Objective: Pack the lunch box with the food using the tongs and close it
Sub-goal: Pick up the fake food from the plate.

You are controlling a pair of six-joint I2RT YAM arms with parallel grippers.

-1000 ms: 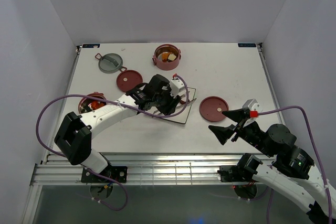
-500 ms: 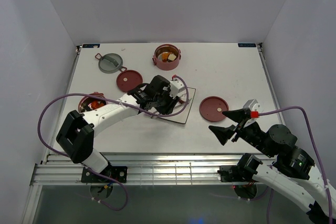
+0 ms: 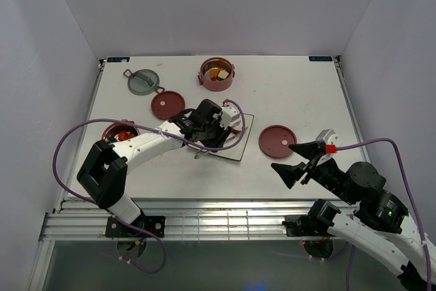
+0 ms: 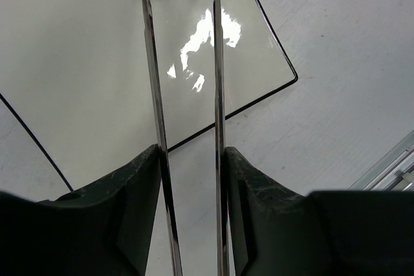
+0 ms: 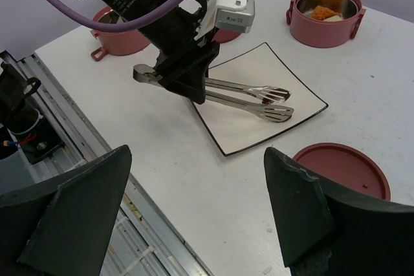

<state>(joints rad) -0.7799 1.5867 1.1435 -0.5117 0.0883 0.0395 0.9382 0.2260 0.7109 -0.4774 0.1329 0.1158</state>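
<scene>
Above white table [image 3: 300, 93], left hand [image 4: 189, 176] grips tongs [image 4: 154, 95], tips [image 5: 275, 95] clear from right wrist; right hand [image 5: 197, 179] wide.

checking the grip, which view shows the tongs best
The right wrist view: the tongs show nearly full length over the square plate, held by the left gripper. The left wrist view shows only their two arms; the top view mostly hides them under that gripper.

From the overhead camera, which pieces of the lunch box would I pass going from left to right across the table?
near red bowl → grey-green lid → red disc lid → far red bowl → second red disc lid
</scene>
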